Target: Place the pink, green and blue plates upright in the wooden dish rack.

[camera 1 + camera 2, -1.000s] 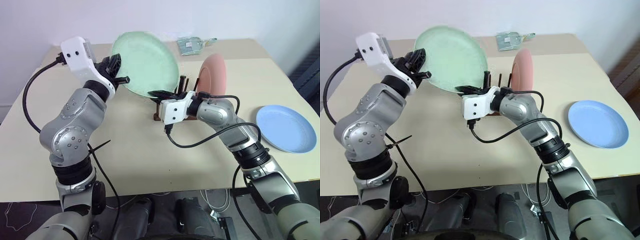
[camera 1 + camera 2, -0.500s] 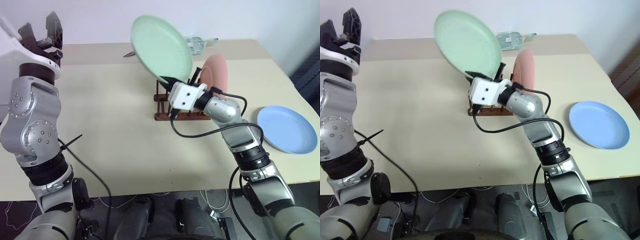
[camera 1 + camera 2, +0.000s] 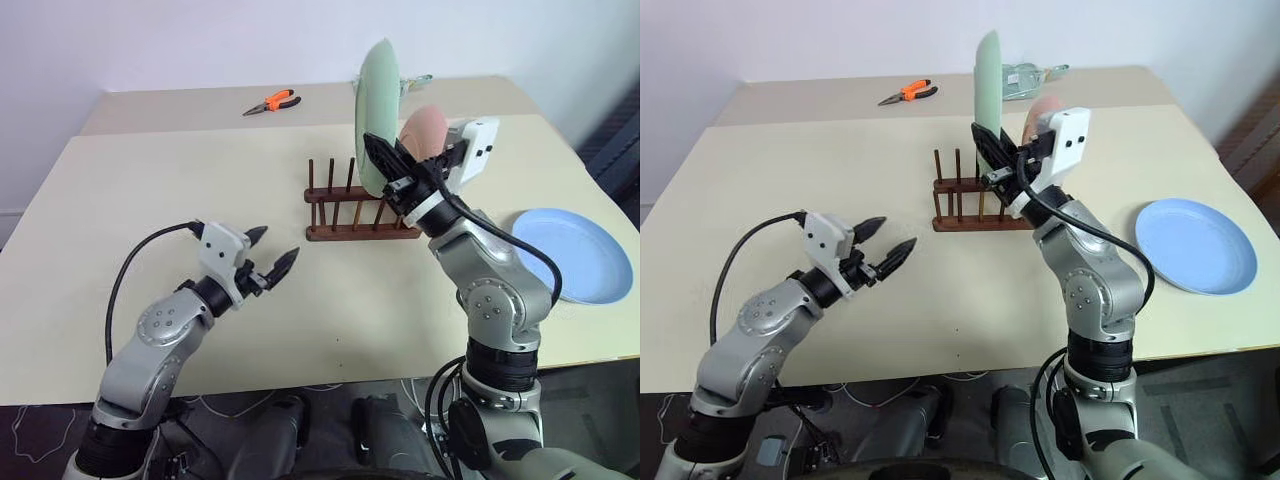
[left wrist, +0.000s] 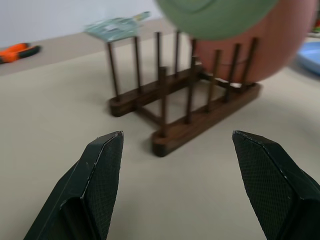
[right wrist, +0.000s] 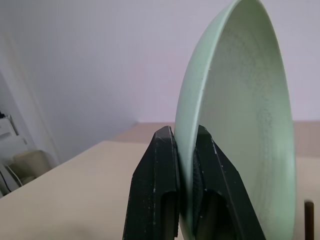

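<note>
3 round matte plates: green plate [image 3: 378,110] pinched upright in right gripper [image 3: 392,172], pink plate [image 3: 425,130] behind it in pegged wooden rack [image 3: 345,208], blue plate [image 3: 572,253] flat beside. Left gripper [image 3: 272,263] spread, empty.

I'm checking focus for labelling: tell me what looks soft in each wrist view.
Left wrist view: green plate and pink plate blurred at the top, rack fairly sharp. Right wrist view: plate rim crisp between the shut jaws, background room soft.

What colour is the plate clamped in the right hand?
Pale mint green plate, clearest in the right wrist view.
</note>
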Robot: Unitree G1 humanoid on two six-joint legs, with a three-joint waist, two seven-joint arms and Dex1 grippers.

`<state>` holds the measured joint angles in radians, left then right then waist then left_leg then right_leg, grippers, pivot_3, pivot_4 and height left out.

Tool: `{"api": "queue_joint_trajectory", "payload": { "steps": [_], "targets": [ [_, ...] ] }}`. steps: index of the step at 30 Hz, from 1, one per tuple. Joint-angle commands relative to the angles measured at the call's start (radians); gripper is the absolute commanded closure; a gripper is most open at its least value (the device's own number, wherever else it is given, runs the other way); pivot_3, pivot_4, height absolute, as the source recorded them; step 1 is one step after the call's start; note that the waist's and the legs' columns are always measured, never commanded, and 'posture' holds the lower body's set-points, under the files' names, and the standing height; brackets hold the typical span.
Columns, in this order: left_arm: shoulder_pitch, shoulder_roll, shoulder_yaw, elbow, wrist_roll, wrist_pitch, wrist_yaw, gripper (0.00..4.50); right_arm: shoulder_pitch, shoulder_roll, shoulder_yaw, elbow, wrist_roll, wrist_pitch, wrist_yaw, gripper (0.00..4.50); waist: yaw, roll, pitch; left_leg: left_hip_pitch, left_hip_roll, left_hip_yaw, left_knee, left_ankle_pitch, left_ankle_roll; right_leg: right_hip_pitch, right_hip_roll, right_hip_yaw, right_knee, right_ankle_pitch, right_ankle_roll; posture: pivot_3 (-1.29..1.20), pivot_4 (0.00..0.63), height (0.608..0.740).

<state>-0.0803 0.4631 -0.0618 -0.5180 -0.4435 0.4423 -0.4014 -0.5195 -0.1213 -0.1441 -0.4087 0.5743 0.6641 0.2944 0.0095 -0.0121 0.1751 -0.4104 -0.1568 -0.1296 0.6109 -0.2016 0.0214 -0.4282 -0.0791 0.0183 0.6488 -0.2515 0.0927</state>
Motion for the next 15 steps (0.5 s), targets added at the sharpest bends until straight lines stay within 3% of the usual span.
{"api": "queue_joint_trajectory", "payload": {
  "steps": [1, 6, 10, 15],
  "targets": [
    [-0.002, -0.002, -0.006, -0.049, 0.001, -0.005, -0.026, 0.95, -0.015, -0.01, -0.018, -0.007, 0.051, 0.02, -0.007, 4.5, 0.0, 0.0, 0.0, 0.0, 0.0, 0.0, 0.0, 0.0, 0.0, 0.0, 0.0, 0.0, 0.0, 0.0, 0.0, 0.0, 0.15, 0.727],
    [0.004, -0.013, -0.014, -0.053, 0.028, -0.006, -0.028, 0.95, -0.045, -0.016, -0.055, 0.073, 0.102, 0.077, -0.042, 4.5, 0.001, 0.0, 0.0, 0.0, 0.0, 0.0, 0.0, 0.0, 0.0, 0.0, 0.0, 0.0, 0.0, 0.0, 0.0, 0.0, 0.15, 0.727],
    [0.004, -0.027, -0.011, -0.057, 0.04, -0.003, -0.022, 0.88, -0.051, -0.045, -0.036, 0.096, 0.082, 0.08, -0.036, 3.02, 0.001, 0.0, 0.0, 0.0, 0.0, 0.0, 0.0, 0.0, 0.0, 0.0, 0.0, 0.0, -0.001, 0.0, 0.0, 0.0, 0.15, 0.727],
    [0.004, -0.038, -0.016, -0.057, 0.056, 0.001, -0.027, 0.88, -0.055, -0.114, 0.039, 0.096, -0.02, 0.016, -0.004, 0.47, 0.001, 0.0, 0.0, 0.0, 0.0, 0.0, 0.0, 0.0, 0.0, 0.0, 0.0, 0.0, -0.001, 0.0, 0.0, 0.0, 0.15, 0.727]
  ]
}}
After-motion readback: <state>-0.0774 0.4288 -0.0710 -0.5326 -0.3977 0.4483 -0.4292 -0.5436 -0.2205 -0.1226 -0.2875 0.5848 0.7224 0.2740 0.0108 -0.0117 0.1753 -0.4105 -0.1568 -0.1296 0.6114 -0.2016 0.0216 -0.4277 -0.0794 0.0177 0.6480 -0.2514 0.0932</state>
